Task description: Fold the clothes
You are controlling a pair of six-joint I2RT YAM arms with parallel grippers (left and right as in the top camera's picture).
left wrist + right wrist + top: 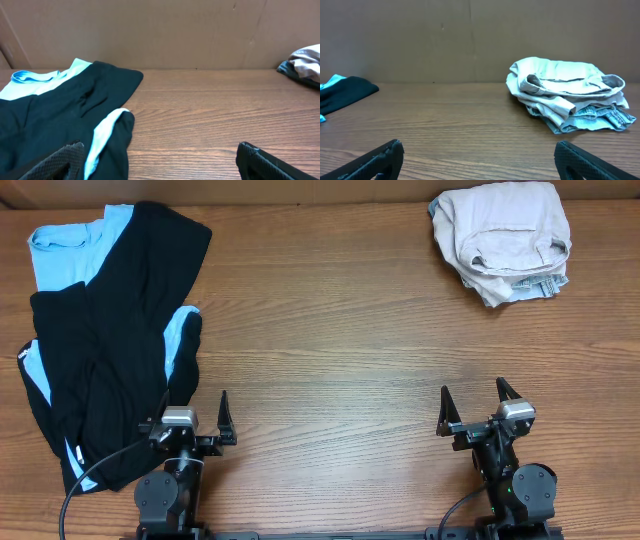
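Note:
A heap of black and light-blue T-shirts (110, 330) lies unfolded at the table's left side; it also shows in the left wrist view (55, 115) and its tip in the right wrist view (345, 92). My left gripper (195, 415) is open and empty at the front left, its left finger over the heap's near edge (160, 155). My right gripper (472, 405) is open and empty at the front right, over bare wood (477, 155). No white label shows.
A pile of folded beige and pale clothes (505, 240) sits at the back right corner, seen also in the right wrist view (570, 95). A cardboard wall (160, 30) stands behind the wooden table (330, 350).

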